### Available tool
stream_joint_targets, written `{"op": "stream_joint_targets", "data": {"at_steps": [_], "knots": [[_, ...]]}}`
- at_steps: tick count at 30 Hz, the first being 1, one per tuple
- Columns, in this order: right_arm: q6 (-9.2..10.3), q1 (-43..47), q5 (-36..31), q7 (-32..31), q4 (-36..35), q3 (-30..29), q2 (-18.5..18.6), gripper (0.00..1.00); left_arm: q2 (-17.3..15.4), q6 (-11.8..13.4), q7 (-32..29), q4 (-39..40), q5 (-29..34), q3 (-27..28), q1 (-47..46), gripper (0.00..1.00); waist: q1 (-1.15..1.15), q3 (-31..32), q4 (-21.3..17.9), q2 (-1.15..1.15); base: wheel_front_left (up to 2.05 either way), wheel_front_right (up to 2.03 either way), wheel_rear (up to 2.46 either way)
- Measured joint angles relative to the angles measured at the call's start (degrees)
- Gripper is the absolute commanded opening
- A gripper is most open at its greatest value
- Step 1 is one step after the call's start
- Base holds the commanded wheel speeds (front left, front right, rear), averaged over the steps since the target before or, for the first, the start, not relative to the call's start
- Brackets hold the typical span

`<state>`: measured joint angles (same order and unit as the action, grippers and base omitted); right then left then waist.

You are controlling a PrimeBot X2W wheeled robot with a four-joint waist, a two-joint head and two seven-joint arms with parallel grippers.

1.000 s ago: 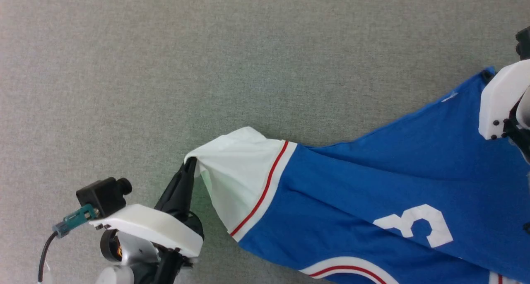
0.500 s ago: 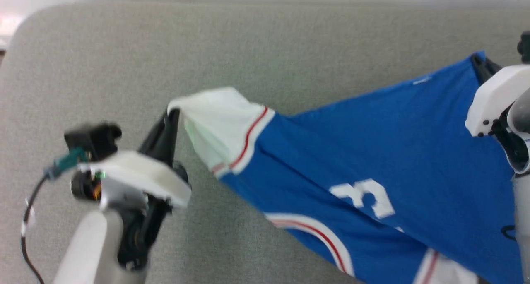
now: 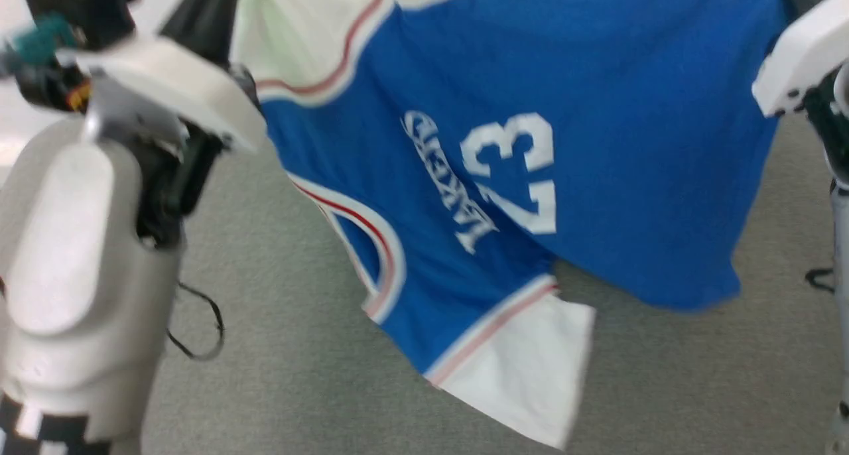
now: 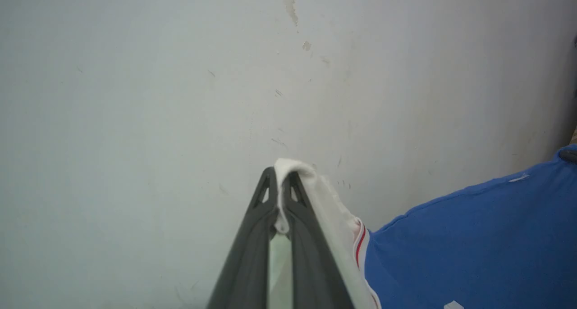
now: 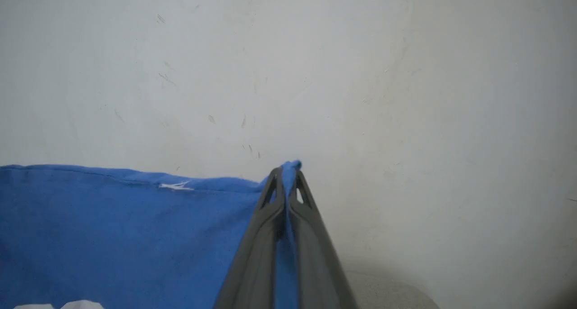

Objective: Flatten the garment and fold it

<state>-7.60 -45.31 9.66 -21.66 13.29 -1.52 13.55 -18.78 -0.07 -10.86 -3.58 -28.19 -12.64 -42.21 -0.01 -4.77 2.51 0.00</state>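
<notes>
While my left gripper (image 4: 280, 176) is pinching the edge of a white sleeve (image 4: 324, 201) between its closed fingers, my right gripper (image 5: 285, 174) is clamping a blue corner of the garment (image 3: 617, 143) in the same way. I am holding the shirt up between the two, spread in the air over the gray surface (image 3: 298, 349). Its front is facing the head camera, turned sideways, with the white 23 showing. The other white sleeve (image 3: 530, 369) is dangling lowest. A pale wall (image 4: 135, 97) is showing behind both grippers.
</notes>
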Motion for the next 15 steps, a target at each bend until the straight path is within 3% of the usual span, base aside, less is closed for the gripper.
{"op": "stream_joint_targets", "data": {"at_steps": [6,15], "knots": [[0.00,-7.20,0.03,-0.64,0.71,2.30,0.78,0.00,-2.34,-1.82,-2.46,-4.53,1.81,-0.36,-11.89,0.00,0.00,1.62,-3.01,0.00,0.00,0.00,0.00],[0.00,-15.91,0.56,-4.01,4.53,5.08,0.33,0.00,-2.96,-2.74,-9.90,-10.56,3.55,-2.80,-25.14,0.00,0.01,-0.49,-5.64,0.00,0.00,0.00,0.00]]}}
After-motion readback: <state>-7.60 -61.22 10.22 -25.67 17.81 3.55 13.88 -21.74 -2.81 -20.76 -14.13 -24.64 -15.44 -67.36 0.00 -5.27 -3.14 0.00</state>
